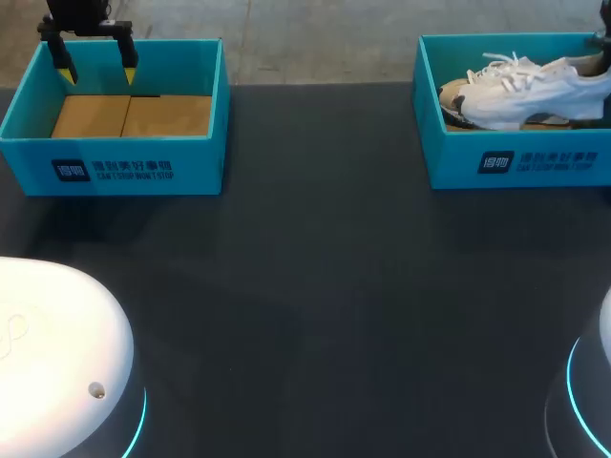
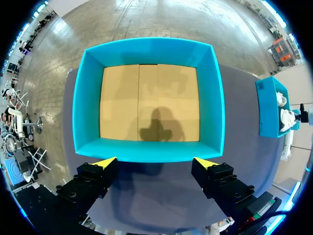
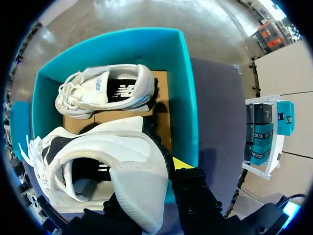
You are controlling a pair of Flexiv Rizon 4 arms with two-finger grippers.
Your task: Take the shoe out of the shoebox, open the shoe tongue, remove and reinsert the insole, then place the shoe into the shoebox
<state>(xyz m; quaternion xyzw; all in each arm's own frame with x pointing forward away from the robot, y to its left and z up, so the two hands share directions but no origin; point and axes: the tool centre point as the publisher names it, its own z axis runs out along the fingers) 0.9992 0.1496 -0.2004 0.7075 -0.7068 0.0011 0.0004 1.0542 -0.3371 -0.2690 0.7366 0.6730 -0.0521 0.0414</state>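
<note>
A white shoe (image 1: 523, 88) rides above the right teal shoebox (image 1: 516, 164), heel end tilted up toward the table's right edge. My right gripper (image 3: 146, 181) is shut on the heel wall of this shoe (image 3: 98, 161); one yellow fingertip (image 3: 182, 163) shows outside the heel and the other is hidden inside. In the head view the right gripper (image 1: 602, 52) is barely in view. A second white shoe (image 3: 105, 90) sits upright on the cardboard floor of that box (image 3: 188, 98). My left gripper (image 1: 96, 72) hangs open over the left shoebox.
The left teal shoebox (image 1: 115, 170) at the far left holds only its brown cardboard floor (image 2: 149, 103); my left gripper (image 2: 155, 164) is above its near wall (image 2: 146, 149). Dark tabletop (image 1: 315, 286) stretches between and in front of both boxes.
</note>
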